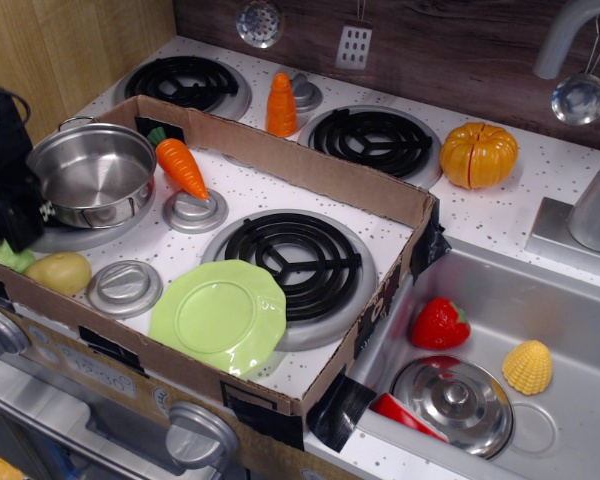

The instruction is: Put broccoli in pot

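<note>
The broccoli (14,258) lies at the left end of the cardboard box, and only a pale green bit shows under my gripper. My black gripper (16,222) is right over it at the frame's left edge, and its jaws are too dark to read. The shiny steel pot (93,173) stands empty just behind and to the right of the gripper, on the front left burner inside the box.
A yellowish potato (59,272) touches the broccoli's right side. A carrot (180,166), a green plate (220,316) and the box's cardboard wall (310,170) are nearby. The sink (570,300) holds a lid (453,402), a strawberry (440,324) and a yellow shell.
</note>
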`<move>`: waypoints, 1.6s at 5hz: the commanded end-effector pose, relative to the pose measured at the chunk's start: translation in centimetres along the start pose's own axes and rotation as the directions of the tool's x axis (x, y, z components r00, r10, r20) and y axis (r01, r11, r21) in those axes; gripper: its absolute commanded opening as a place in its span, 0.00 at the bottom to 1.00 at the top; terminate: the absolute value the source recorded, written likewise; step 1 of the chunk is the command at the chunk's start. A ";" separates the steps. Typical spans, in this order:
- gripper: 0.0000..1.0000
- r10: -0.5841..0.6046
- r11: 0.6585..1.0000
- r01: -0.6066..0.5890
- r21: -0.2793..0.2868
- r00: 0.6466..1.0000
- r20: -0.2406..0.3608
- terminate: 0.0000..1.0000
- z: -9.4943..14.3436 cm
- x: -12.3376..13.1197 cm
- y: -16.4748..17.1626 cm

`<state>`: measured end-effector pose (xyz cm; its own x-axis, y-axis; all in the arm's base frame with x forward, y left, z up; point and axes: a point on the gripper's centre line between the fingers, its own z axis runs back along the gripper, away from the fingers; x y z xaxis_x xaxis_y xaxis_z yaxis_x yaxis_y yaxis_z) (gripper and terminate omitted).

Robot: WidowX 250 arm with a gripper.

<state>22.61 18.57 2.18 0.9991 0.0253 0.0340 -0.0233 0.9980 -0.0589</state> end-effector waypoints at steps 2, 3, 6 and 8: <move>0.00 -0.026 0.996 0.024 0.089 0.999 0.021 0.00 2.9 1.7 0.1; 0.00 -0.043 0.990 0.039 0.134 0.999 0.028 0.00 5.2 2.6 0.1; 0.00 -0.053 0.974 0.045 0.221 0.998 0.033 0.00 10.9 5.4 -1.4; 0.00 -0.070 0.994 0.059 0.087 0.989 0.131 0.00 7.8 6.1 -2.3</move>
<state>28.14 16.71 8.81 0.9899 -0.0325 0.1377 0.0328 0.9995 0.0003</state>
